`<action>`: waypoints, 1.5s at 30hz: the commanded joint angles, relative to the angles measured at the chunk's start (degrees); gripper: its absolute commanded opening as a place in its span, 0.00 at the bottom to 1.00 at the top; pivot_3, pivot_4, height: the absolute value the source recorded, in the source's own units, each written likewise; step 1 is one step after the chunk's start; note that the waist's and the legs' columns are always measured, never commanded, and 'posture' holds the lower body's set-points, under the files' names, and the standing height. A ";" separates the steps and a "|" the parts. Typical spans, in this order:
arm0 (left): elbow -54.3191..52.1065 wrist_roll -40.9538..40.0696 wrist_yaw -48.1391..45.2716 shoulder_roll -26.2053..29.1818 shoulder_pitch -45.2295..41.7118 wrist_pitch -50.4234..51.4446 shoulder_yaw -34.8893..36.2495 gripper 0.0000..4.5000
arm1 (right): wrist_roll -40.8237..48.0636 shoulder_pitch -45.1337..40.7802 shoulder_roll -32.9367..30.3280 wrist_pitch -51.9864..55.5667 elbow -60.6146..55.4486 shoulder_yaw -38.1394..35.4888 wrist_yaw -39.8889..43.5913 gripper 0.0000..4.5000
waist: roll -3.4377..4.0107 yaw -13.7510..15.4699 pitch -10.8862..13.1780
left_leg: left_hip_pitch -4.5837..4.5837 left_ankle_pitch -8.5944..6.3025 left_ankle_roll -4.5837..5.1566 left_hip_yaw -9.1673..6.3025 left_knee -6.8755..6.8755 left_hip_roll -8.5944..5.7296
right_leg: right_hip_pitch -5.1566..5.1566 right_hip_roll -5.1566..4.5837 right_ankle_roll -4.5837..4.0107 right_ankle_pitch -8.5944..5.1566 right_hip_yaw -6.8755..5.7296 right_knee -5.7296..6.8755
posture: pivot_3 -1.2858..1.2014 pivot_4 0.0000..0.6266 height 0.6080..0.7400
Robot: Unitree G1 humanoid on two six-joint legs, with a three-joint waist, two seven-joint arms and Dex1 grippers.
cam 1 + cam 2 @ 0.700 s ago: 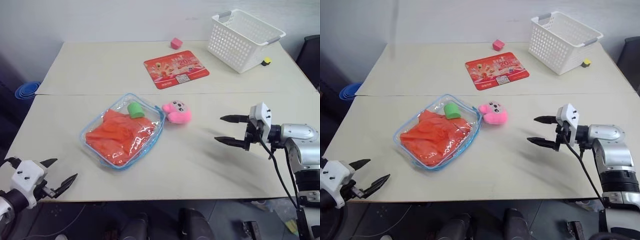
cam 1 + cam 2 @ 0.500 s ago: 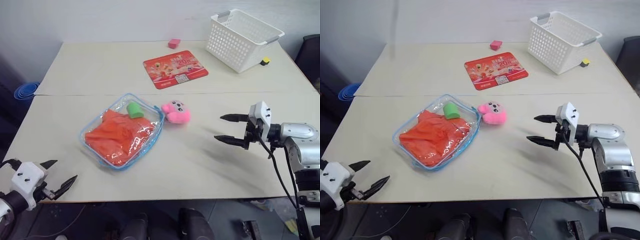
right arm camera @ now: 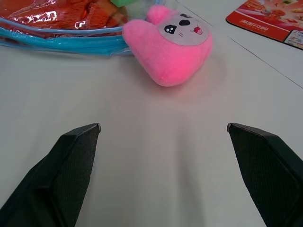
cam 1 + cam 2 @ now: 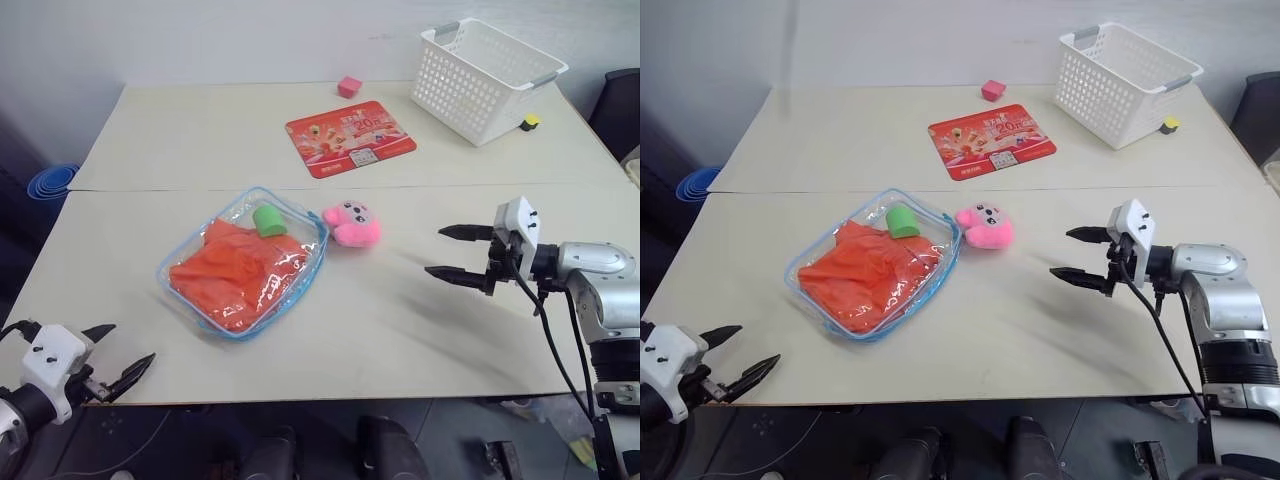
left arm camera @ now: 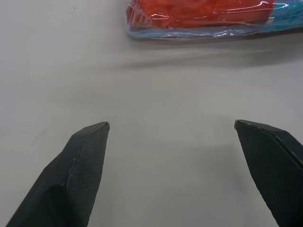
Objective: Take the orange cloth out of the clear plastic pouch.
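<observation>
Two pale tabletops edge to edge, white wall behind.

Looks like a robot test room or lab rather than a home — two plain beige surface slabs pushed together with a seam between them, set against a bare pale wall. Odd, unrelated props scattered about as if for trials: a white lattice basket and a red printed mat well beyond the right fingers, a small pink cube farther off still, a pink plush toy just ahead of those fingers. Stack of blue bowls on the floor past the left fingers; dark chair at the far edge.
</observation>
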 commanded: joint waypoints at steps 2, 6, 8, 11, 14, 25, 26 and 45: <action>-1.99 -1.20 -0.28 0.36 1.12 0.34 2.53 0.99 | 1.64 -0.51 0.13 1.14 -2.72 -0.80 -0.35 1.00 | 0.00 0.00 0.00 | 0.00 0.00 0.00 0.00 0.00 0.00 | 0.00 0.00 0.00 0.00 0.00 0.00 | 0.52 0.24 1.00; -1.98 -2.14 -1.22 0.70 1.00 0.47 2.78 0.99 | 2.51 -1.13 0.57 2.14 -3.09 -1.12 -0.75 1.00 | 0.00 -0.01 0.00 | 0.00 0.00 0.00 0.00 0.00 0.00 | 0.00 0.00 0.00 0.00 0.00 0.00 | 0.52 0.24 1.00; -2.71 -2.92 -1.20 1.11 0.23 1.36 3.06 0.99 | 3.05 -1.46 0.67 2.72 -3.18 -1.26 -0.94 1.00 | 0.00 0.00 0.00 | 0.00 0.00 0.00 0.00 0.00 0.00 | 0.00 0.00 0.00 0.00 0.00 0.00 | 0.52 0.24 1.00; -4.24 -4.59 -1.84 1.11 0.23 2.69 3.57 0.99 | 3.71 -0.98 0.84 3.46 -4.46 -1.19 -1.21 1.00 | 0.00 0.00 0.00 | 0.00 0.00 0.00 0.00 0.00 0.00 | 0.00 0.00 0.00 0.00 0.00 -0.01 | 0.52 0.24 1.00; -7.87 -9.28 -1.80 1.25 -0.47 6.81 4.70 0.99 | 5.44 -0.45 1.45 5.84 -7.21 -1.58 -1.99 1.00 | 0.00 0.00 0.00 | -0.01 0.00 0.00 -0.01 0.00 0.00 | 0.00 0.00 0.00 0.00 0.01 -0.01 | 0.52 0.24 1.00; -1.81 -11.26 1.55 11.57 -37.23 16.58 -16.19 0.99 | 17.33 2.54 5.87 20.89 -25.71 -1.47 -9.82 1.00 | -0.02 0.73 0.01 | -0.02 0.02 -0.04 -0.13 0.04 -0.10 | -0.02 0.00 0.00 0.00 -0.04 0.19 | 0.52 0.24 1.00; 2.12 -8.51 1.62 11.20 -42.64 15.48 -20.18 0.99 | 17.59 2.71 6.64 21.29 -26.87 -1.28 -11.08 1.00 | -0.03 0.83 0.01 | -0.03 0.02 -0.04 -0.13 0.04 -0.12 | -0.05 0.00 0.00 0.00 -0.04 0.22 | 0.52 0.24 1.00; 57.91 12.57 -9.18 -4.97 -82.49 -8.45 -41.86 0.99 | 19.72 9.03 10.49 21.56 -36.49 -3.28 -22.84 1.00 | -0.36 0.16 0.12 | -0.93 0.08 0.03 -0.06 0.79 -0.39 | -1.13 0.29 0.17 0.09 -0.77 1.18 | 0.52 0.24 1.00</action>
